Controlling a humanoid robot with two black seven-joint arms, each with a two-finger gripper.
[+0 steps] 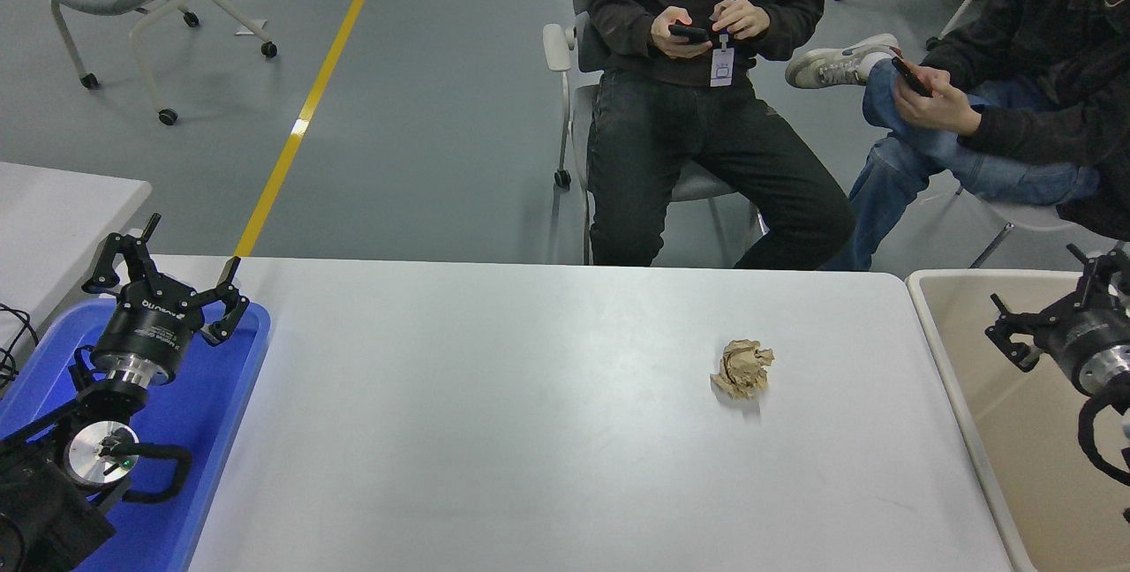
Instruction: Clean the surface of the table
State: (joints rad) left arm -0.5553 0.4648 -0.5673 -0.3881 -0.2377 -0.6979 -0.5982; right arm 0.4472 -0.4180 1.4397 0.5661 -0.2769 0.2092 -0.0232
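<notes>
right gripper (1046, 307) hung open over the bin (971, 395), prob lining up w/ the paper wad (742, 368) well to its left on the table surface (494, 431); left gripper (168, 276) parked open over the blue tray (221, 431).

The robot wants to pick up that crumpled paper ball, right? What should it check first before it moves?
1. Paper ball lies alone on the table surface, nothing touching it: ok.
2. Right gripper is open and holds nothing: ok.
3. Right gripper is at the ball: not ok, it hangs over the beige bin, apart from the ball.
4. Bin is open to take the ball: ok.
5. Left gripper is parked over the blue tray, out of the way: ok.
6. People's hands are off the table: ok.
</notes>
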